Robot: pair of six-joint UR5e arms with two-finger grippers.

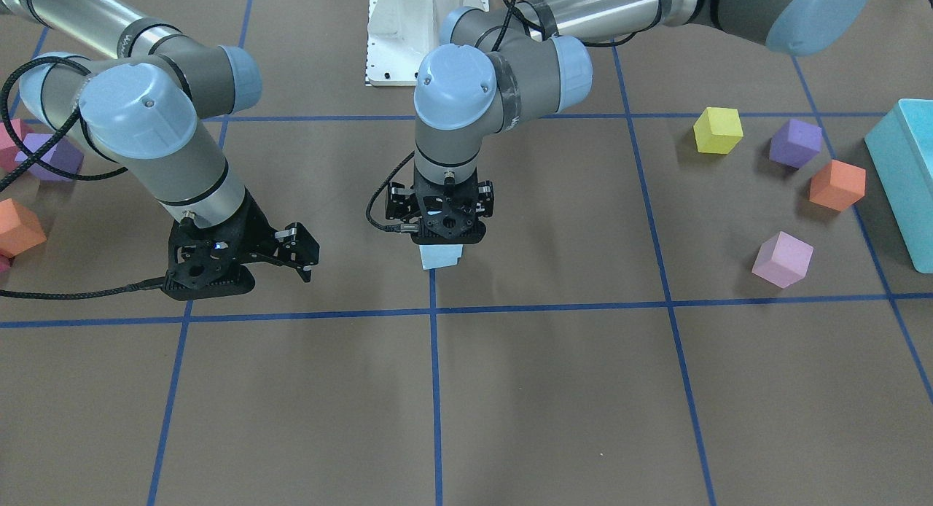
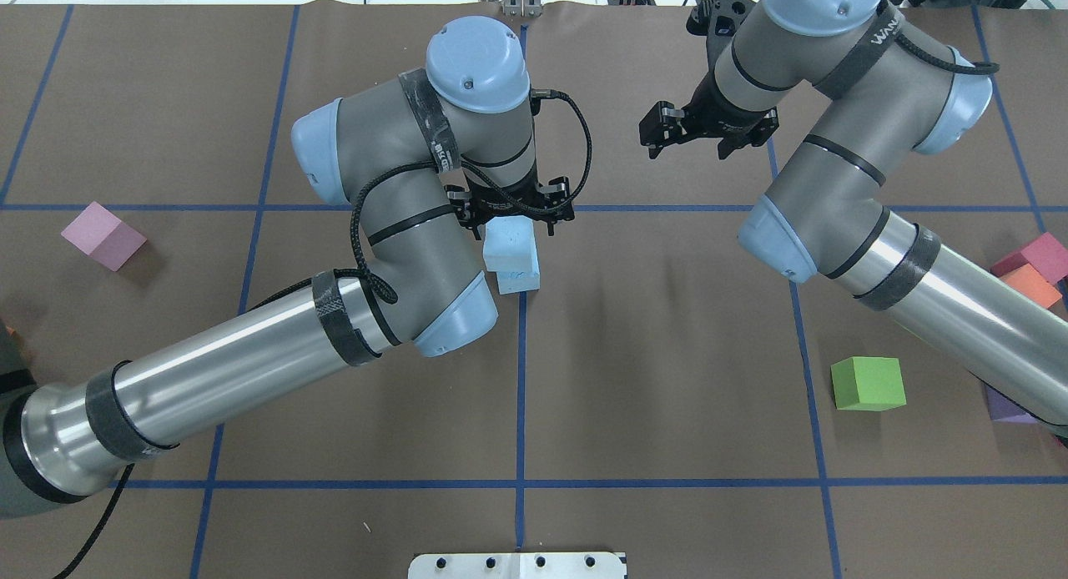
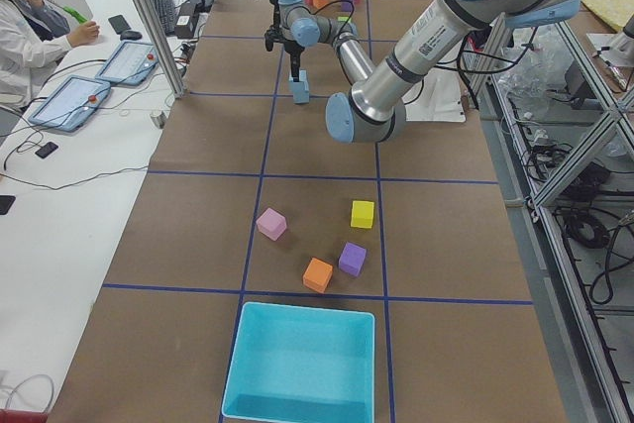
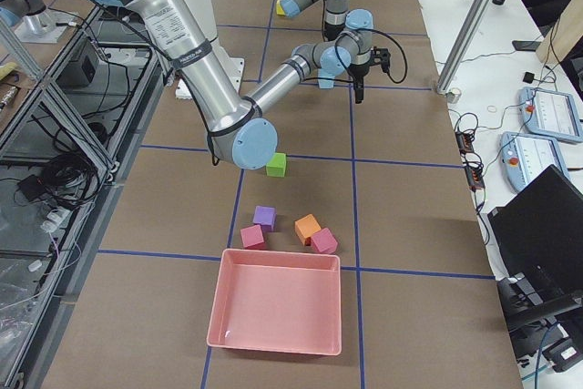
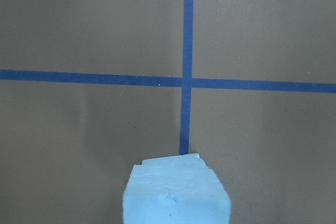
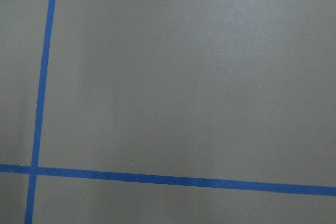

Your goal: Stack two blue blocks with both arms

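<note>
Two pale blue blocks stand stacked near the table's middle, next to a tape line. The upper block (image 2: 507, 244) sits slightly offset on the lower one (image 2: 521, 280). My left gripper (image 2: 511, 216) hangs straight down over the stack, its jaws spread wide on either side of the upper block. From the front, only the lower part of the stack (image 1: 439, 257) shows beneath the left gripper (image 1: 441, 232). The left wrist view shows the stack's top edge (image 5: 176, 192). My right gripper (image 2: 705, 137) is open, empty and raised, well off to the stack's right.
A pink cube (image 2: 104, 235) lies far left. A green cube (image 2: 868, 383) lies right of centre. Yellow (image 1: 717, 130), purple (image 1: 794, 143) and orange (image 1: 837, 185) cubes lie beside the turquoise box (image 1: 907, 170). More cubes and a pink tray (image 4: 275, 307) are at the right end.
</note>
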